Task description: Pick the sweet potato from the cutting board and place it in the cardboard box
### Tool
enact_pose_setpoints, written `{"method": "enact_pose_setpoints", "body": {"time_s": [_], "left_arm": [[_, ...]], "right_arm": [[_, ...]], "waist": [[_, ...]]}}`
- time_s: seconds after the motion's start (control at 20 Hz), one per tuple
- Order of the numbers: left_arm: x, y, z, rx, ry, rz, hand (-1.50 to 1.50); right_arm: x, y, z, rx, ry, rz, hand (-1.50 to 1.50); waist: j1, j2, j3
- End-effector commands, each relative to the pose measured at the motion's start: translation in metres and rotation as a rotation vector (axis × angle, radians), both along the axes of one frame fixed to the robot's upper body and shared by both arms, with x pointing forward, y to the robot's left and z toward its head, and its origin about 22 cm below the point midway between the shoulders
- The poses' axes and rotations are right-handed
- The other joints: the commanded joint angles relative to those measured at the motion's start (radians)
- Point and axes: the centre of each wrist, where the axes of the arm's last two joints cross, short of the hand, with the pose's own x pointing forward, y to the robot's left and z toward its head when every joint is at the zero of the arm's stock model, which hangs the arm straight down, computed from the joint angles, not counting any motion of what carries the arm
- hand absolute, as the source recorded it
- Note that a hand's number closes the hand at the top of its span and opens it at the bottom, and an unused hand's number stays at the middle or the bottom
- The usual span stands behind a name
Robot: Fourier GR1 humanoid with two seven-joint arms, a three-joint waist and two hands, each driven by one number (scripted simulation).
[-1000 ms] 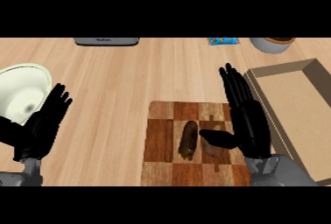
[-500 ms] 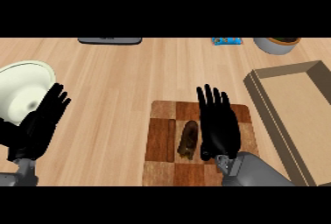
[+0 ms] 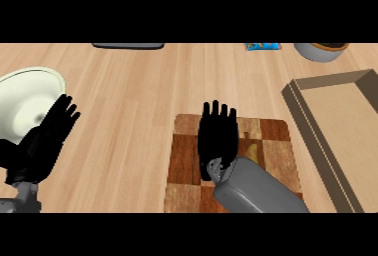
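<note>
With fingers straight and nothing held, the right robot hand (image 3: 218, 136) covers the potato (image 3: 252, 148) on the board (image 3: 184, 165); closing blind could nudge it away from the box (image 3: 332, 115).

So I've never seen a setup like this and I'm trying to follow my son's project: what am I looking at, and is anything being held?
This single picture is taken from the robot's head, looking steeply down at a wooden counter. The two black shapes are its hands on grey forearms. The left hand rests open at the left, beside a pale plate. The right hand lies flat, fingers straight, over a checkered cutting board. It covers the sweet potato, which is fully hidden, so nothing is visibly held yet. An open cardboard box waits at the right. Along the far edge sit a dark tray, a blue packet and a grey bowl.
</note>
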Motion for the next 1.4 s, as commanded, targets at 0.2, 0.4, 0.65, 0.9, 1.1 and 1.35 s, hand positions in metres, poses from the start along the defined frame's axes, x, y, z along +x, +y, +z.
{"method": "enact_pose_setpoints", "body": {"time_s": [0.2,0.4,0.65,0.9,1.1,1.35], "left_arm": [[0.005,-0.002,0.016,-0.016,0.002,-0.015,0.0],[0.002,0.013,0.012,-0.006,0.007,0.016,0.0],[-0.005,0.012,0.003,0.013,0.012,0.02,0.0],[0.001,0.01,0.009,0.008,0.005,0.016,0.0],[-0.007,0.017,0.012,0.005,0.001,0.002,0.0],[-0.002,0.007,0.011,-0.014,-0.013,0.012,0.0]], "right_arm": [[0.015,0.022,0.008,-0.186,0.155,-0.228,-1.5],[0.02,0.018,0.002,-0.189,0.205,-0.242,-1.5],[0.023,0.02,0.001,-0.199,0.216,-0.239,-1.5],[0.017,0.026,-0.002,-0.184,0.198,-0.221,-1.5],[0.02,0.03,0.0,-0.194,0.201,-0.209,-1.5],[0.023,0.033,-0.013,-0.253,0.205,-0.216,-1.5]], "waist": [[-0.003,-0.003,0.003],[-0.021,-0.001,0.002],[-0.02,-0.005,0.002],[-0.021,0.0,0.004],[-0.008,-0.002,0.004],[-0.009,0.001,0.004]]}}
